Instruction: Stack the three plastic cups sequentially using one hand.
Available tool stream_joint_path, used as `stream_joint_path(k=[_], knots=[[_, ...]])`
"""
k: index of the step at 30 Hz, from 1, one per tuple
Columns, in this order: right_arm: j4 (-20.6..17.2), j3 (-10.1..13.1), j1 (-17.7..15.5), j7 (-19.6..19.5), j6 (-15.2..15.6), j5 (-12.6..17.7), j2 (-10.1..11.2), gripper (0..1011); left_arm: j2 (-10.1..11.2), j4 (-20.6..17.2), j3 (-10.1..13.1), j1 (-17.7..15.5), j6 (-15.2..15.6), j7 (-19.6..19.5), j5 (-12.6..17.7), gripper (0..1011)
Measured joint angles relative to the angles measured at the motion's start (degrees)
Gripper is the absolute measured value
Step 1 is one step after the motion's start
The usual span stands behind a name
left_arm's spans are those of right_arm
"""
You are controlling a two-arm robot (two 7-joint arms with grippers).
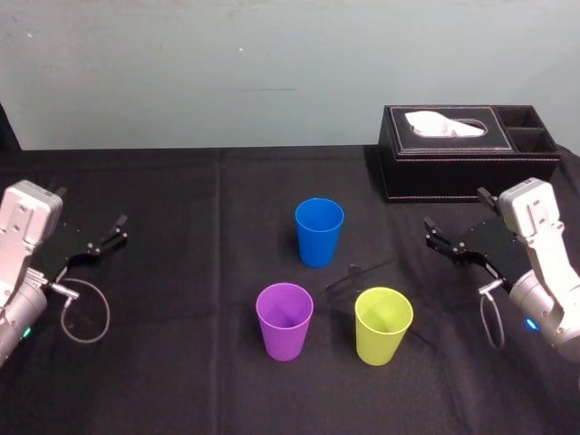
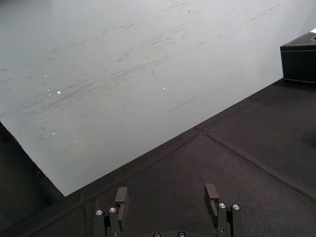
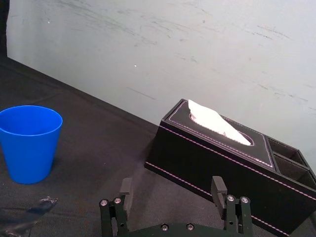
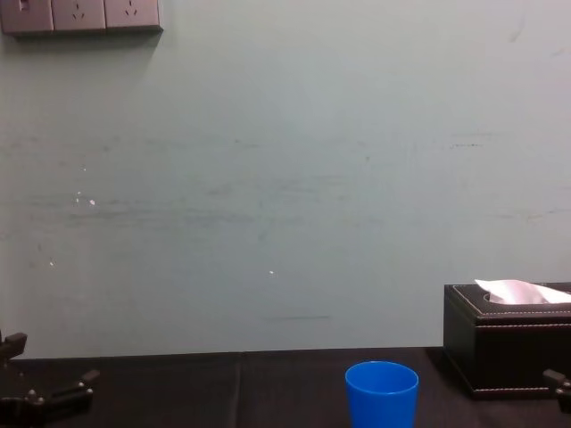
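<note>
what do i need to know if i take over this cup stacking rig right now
Left gripper: fingers open, empty, at the left side of the table.
Right gripper: fingers open, empty, at the right, just in front of the tissue box.
Cups: all upright and apart. Blue cup at the back centre, purple cup front left, yellow-green cup front right.
Done: nothing stacked.
Left: both stacking steps, using one arm.

Scuffed pale green wall (image 4: 285, 178); wall sockets (image 4: 80, 15) upper left; black-clothed table (image 1: 181, 362).
</note>
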Motion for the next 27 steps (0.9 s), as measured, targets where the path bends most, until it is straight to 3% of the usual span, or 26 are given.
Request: stream_joint_path(k=[27], knots=[[-0.4, 0.4, -0.4, 0.7, 0.0, 0.4, -0.2, 1003, 0.0, 0.0, 0.0, 0.0, 0.0, 0.0, 0.0, 1010]])
